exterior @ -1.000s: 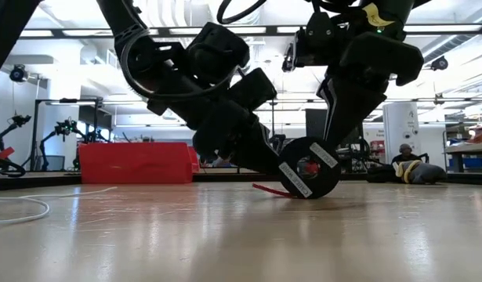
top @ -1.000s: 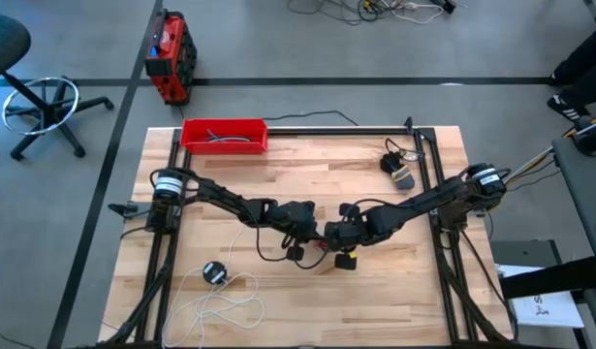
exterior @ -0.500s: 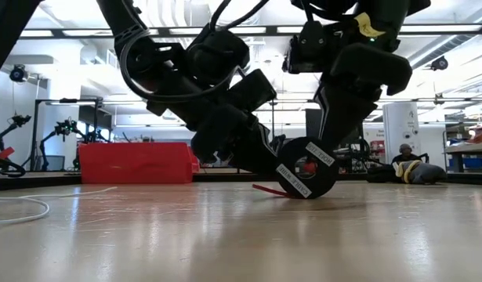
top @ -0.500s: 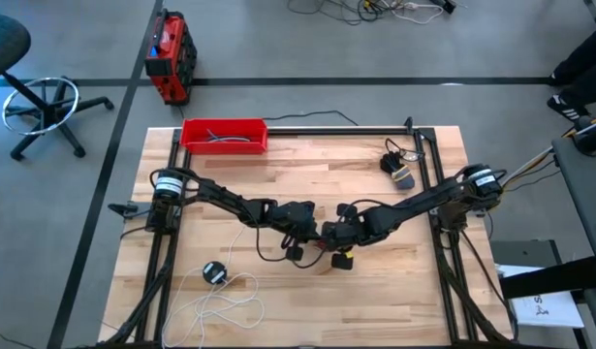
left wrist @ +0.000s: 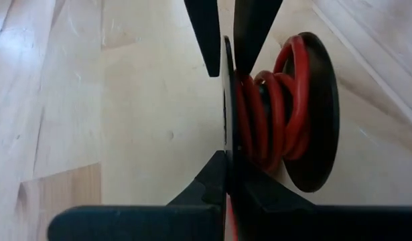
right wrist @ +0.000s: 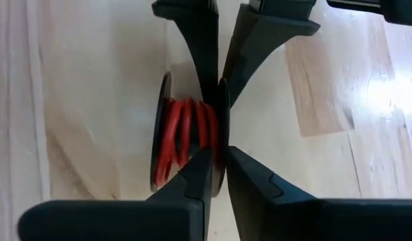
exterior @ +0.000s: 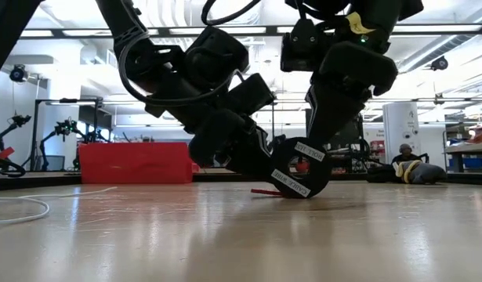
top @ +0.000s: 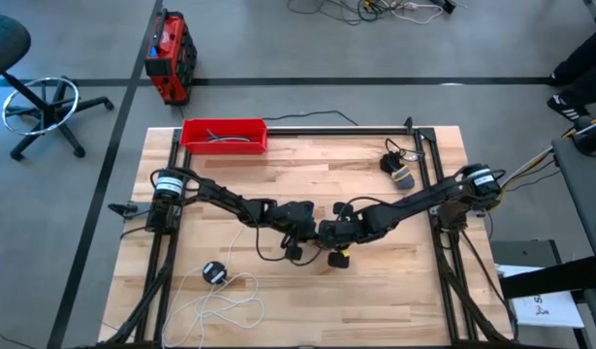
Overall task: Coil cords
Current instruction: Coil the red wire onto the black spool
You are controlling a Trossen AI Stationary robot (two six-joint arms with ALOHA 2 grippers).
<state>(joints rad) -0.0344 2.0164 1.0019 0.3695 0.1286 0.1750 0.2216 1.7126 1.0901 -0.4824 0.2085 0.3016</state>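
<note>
The red cord [left wrist: 269, 114] is wound on a small spool between two round black discs [exterior: 299, 178], near the table's middle. Its loose end [exterior: 264, 190] trails on the wood. My left gripper [top: 302, 242] and my right gripper [top: 329, 244] meet at this spool from opposite sides, both shut on the same disc. The white cord [top: 225, 296] lies in loose loops at the near left, its black disc [top: 213, 272] flat on the table. My left gripper pinches the rim [left wrist: 227, 144] of one thin black disc between its two fingers, slanting down from the table's left. The spool stands on edge, tilted, its lower rim [exterior: 291, 193] at the table. My right gripper pinches the same disc at the opposite part of its rim [right wrist: 220, 144] between its two fingers, coming down from the table's right. The red coils sit just beside its fingers.
A red tray [top: 224, 135] with dark grey cables stands at the far left. A small grey object with a black cable [top: 399, 173] lies at the far right. Bare wood stretches along the near right.
My right gripper has shifted a little toward the table's left edge, closing in on my left gripper. The spool between them has turned and tipped, so its round face now shows its labels at a new slant in the low view.
</note>
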